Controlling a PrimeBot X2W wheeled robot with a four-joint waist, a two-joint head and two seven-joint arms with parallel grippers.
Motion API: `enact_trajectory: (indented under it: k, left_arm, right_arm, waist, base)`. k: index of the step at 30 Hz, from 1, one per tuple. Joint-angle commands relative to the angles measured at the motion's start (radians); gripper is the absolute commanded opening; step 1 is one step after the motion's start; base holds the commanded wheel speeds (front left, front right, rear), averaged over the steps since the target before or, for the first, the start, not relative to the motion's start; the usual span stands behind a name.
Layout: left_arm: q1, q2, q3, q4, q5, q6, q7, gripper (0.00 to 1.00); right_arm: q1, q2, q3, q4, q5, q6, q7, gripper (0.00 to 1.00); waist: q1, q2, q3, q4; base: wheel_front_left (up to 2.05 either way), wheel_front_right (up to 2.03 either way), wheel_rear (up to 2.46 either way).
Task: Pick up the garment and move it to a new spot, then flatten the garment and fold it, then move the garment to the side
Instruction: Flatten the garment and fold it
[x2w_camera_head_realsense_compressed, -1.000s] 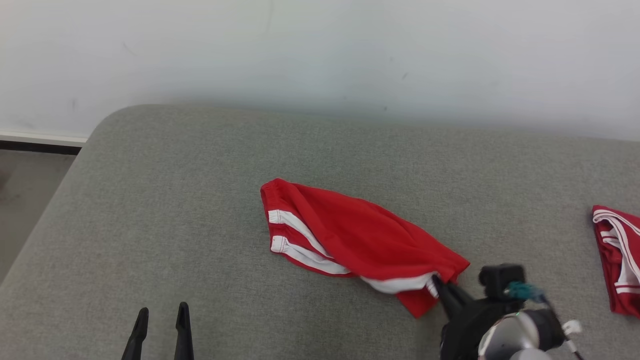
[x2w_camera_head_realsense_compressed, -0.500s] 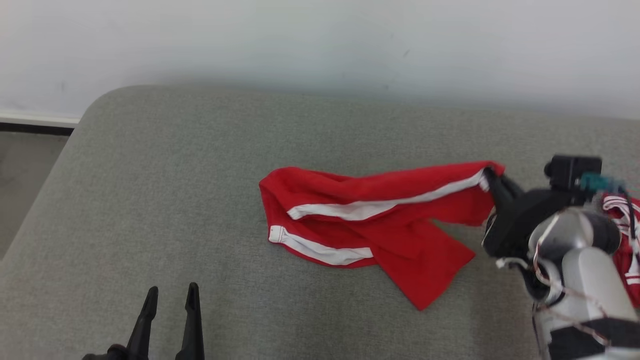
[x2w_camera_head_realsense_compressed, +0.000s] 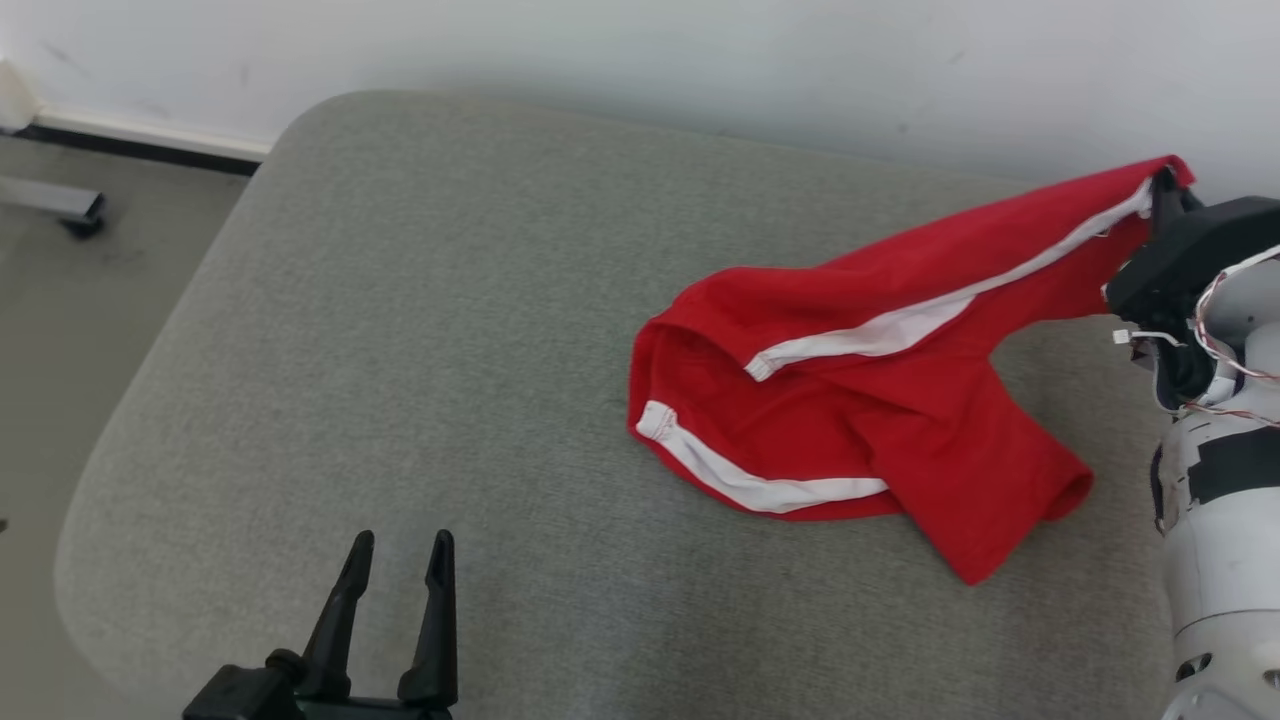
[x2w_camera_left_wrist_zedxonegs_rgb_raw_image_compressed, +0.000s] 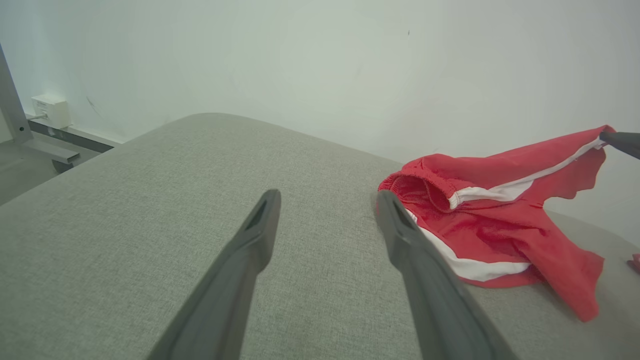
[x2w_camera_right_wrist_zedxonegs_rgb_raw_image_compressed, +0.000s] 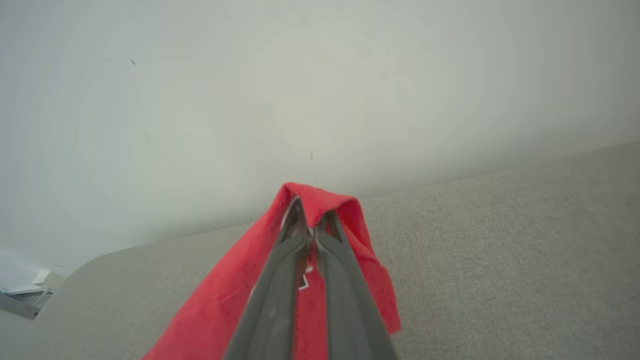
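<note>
Red shorts (x2w_camera_head_realsense_compressed: 880, 400) with white side stripes, that's the garment. Head view: they lie right of centre on the grey cushion (x2w_camera_head_realsense_compressed: 400, 350). Right gripper (x2w_camera_head_realsense_compressed: 1160, 190) pinches one leg hem and holds that corner up near the wall (x2w_camera_head_realsense_compressed: 640, 50) at far right. Waistband and the other leg rest on the cushion. Left gripper (x2w_camera_head_realsense_compressed: 395, 560) sits at the near edge, lower left, fingers spread wide with nothing between them, well apart from the cloth

Left wrist view: left gripper (x2w_camera_left_wrist_zedxonegs_rgb_raw_image_compressed: 327, 195) wide, pointing across bare cushion, shorts (x2w_camera_left_wrist_zedxonegs_rgb_raw_image_compressed: 500, 220) just beyond its right-hand finger. Waistband opening faces this camera. Tip of the right gripper (x2w_camera_left_wrist_zedxonegs_rgb_raw_image_compressed: 620, 139) is at the raised corner, cloth drawn taut along the stripe

Right wrist view: right gripper (x2w_camera_right_wrist_zedxonegs_rgb_raw_image_compressed: 311, 210) has its jaws closed on a fold of the shorts (x2w_camera_right_wrist_zedxonegs_rgb_raw_image_compressed: 225, 310), which drapes over the tips and trails down-left. Cushion and pale wall behind

My read: flattening step, pulling the folded-over leg out straight. To do it well:
- keep the held leg clear of the cushion while pulling it out, or it will likely drag and bunch
- the one-corner grip looks thin, so move slowly without jerks
- set the leg down on open cushion with room to spread
- bring the left in on the waistband for flattening
</note>
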Motion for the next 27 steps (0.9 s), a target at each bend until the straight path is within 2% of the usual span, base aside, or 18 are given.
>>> enact_trajectory:
  k: [1, 2, 5, 8, 12, 15, 21, 24, 27]
  left_arm:
    - [-0.017, 0.000, -0.014, 0.007, -0.011, -0.005, 0.000, 1.00]
    - [-0.019, 0.000, -0.022, 0.010, -0.011, -0.006, 0.000, 1.00]
    - [-0.021, 0.000, -0.032, 0.016, -0.014, -0.004, 0.000, 1.00]
    - [-0.019, 0.000, -0.034, 0.019, -0.014, -0.002, 0.000, 1.00]
    - [-0.003, 0.000, -0.016, 0.025, -0.009, 0.002, 0.000, 1.00]
    - [0.003, 0.000, 0.000, 0.024, -0.012, 0.004, 0.000, 1.00]
    - [0.027, 0.000, 0.030, 0.026, -0.007, 0.002, 0.000, 1.00]
    - [0.041, 0.000, 0.044, 0.025, -0.008, 0.002, 0.000, 1.00]
    - [0.049, 0.000, 0.056, 0.023, -0.005, 0.003, 0.000, 1.00]
  right_arm:
    - [-0.030, -0.020, -0.051, 0.070, -0.045, -0.002, -0.034, 0.49]
    - [-0.040, -0.029, -0.078, 0.101, -0.066, -0.002, -0.051, 1.00]
    - [-0.065, -0.049, -0.155, 0.174, -0.135, -0.002, -0.098, 1.00]
    - [-0.073, -0.055, -0.188, 0.215, -0.181, -0.002, -0.111, 1.00]
    - [-0.087, -0.035, -0.185, 0.294, -0.253, -0.002, -0.106, 1.00]
    - [-0.093, -0.011, -0.101, 0.326, -0.256, -0.002, -0.125, 1.00]
    - [-0.046, 0.044, 0.137, 0.356, -0.129, -0.002, -0.161, 1.00]
    - [0.029, 0.056, 0.274, 0.311, -0.043, -0.002, -0.171, 1.00]
    - [0.138, 0.059, 0.397, 0.213, 0.031, -0.002, -0.175, 1.00]
  waist:
    - [-0.0002, -0.0001, 0.031, 0.064]
    - [-0.0002, -0.0001, 0.030, 0.072]
    - [-0.0002, -0.0001, 0.027, 0.087]
    - [-0.0002, -0.0001, 0.024, 0.088]
    - [-0.0002, -0.0001, 0.005, 0.064]
    - [-0.0002, -0.0001, -0.010, 0.039]
    - [-0.0002, -0.0001, -0.046, -0.023]
    - [-0.0002, -0.0001, -0.058, -0.055]
    - [-0.0002, -0.0001, -0.063, -0.081]
  base:
    - [0.00, 0.00, 0.00]
    - [0.00, 0.00, 0.00]
    - [0.00, 0.00, 0.00]
    - [0.00, 0.00, 0.00]
    - [0.00, 0.00, 0.00]
    - [0.00, 0.00, 0.00]
    - [0.00, 0.00, 0.00]
    - [0.00, 0.00, 0.00]
    - [0.00, 0.00, 0.00]
